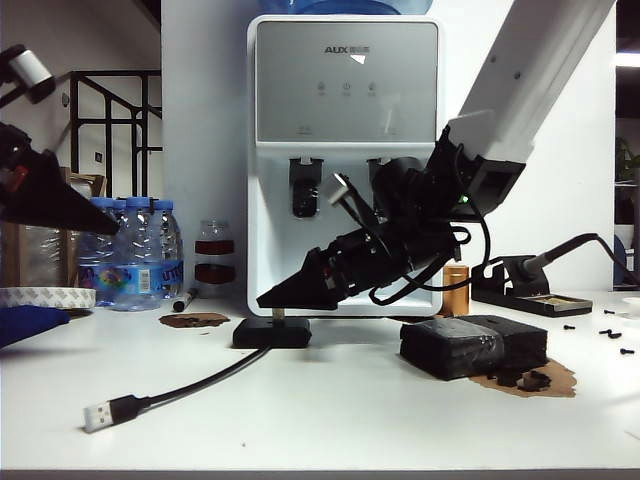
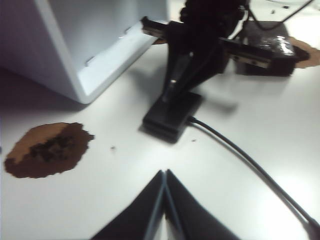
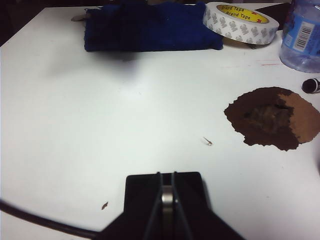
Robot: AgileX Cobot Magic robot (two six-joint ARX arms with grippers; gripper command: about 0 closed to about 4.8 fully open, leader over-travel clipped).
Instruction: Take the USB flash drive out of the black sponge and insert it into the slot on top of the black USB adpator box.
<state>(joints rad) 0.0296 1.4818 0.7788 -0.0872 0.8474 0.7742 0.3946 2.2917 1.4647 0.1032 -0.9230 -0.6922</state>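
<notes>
Right gripper [image 3: 167, 200] pinches the USB flash drive [image 3: 167, 196] over the black USB adpator box [image 3: 162, 192]; left gripper [image 2: 164, 197] closed, empty.

My right gripper [image 1: 272, 299] sits over the black USB adpator box [image 1: 271, 333]; water dispenser [image 1: 345, 150] close behind, table [image 1: 300, 420] open in front.

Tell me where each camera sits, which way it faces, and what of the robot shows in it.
Exterior view: off the arms at table level, facing the water dispenser; shows both arms, the right gripper over the black USB adpator box.
Left wrist view: on the left arm, looking across the table at the box; shows the shut left gripper.
Right wrist view: on the right arm, looking down its gripper, shut on the USB flash drive.
Shared: all see the box.
</notes>
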